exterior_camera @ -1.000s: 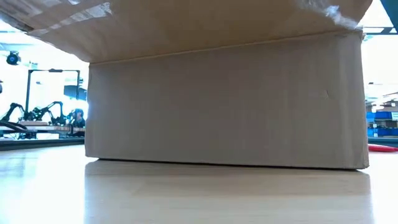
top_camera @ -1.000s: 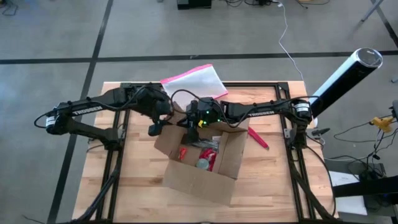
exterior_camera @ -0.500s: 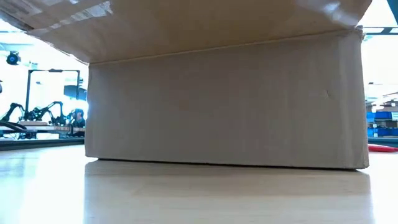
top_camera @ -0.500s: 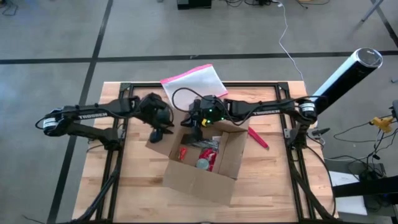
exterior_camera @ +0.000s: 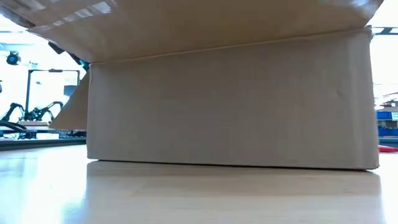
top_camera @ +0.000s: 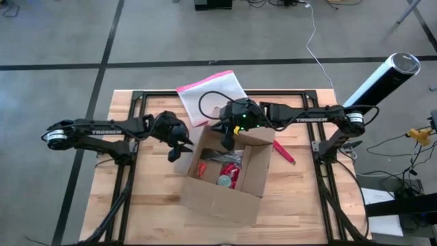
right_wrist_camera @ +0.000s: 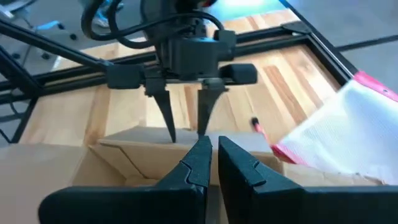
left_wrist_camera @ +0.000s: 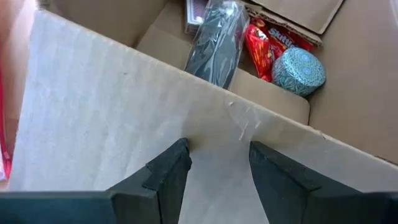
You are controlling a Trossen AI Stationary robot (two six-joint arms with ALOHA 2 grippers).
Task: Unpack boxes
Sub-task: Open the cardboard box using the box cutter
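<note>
A wooden worktop [top_camera: 150,212] with a black frame stands on a grey floor marked by dark lines. The left tool [top_camera: 176,147] hangs at the box's [top_camera: 229,195] left side, its fingers [left_wrist_camera: 166,177] spread above the outward-sloping left flap [left_wrist_camera: 112,130]; the flap's face lies below them. The right tool [top_camera: 227,140] sits over the box's far edge, fingers [right_wrist_camera: 198,163] almost pressed together with only a thin gap, holding nothing that can be made out. In the right wrist view the left tool [right_wrist_camera: 185,127] faces it from across the flap.

The box stands open near the worktop's middle, slightly turned, and fills the low view [exterior_camera: 230,102]. Inside lie a red packet [left_wrist_camera: 264,46], a round teal tin [left_wrist_camera: 298,71] and a dark wrapped item [left_wrist_camera: 217,40]. A pouch [top_camera: 212,92] with pink edges lies behind the box at the worktop's far edge. A red pen-like thing [top_camera: 283,152] rests on the worktop right of the box.
</note>
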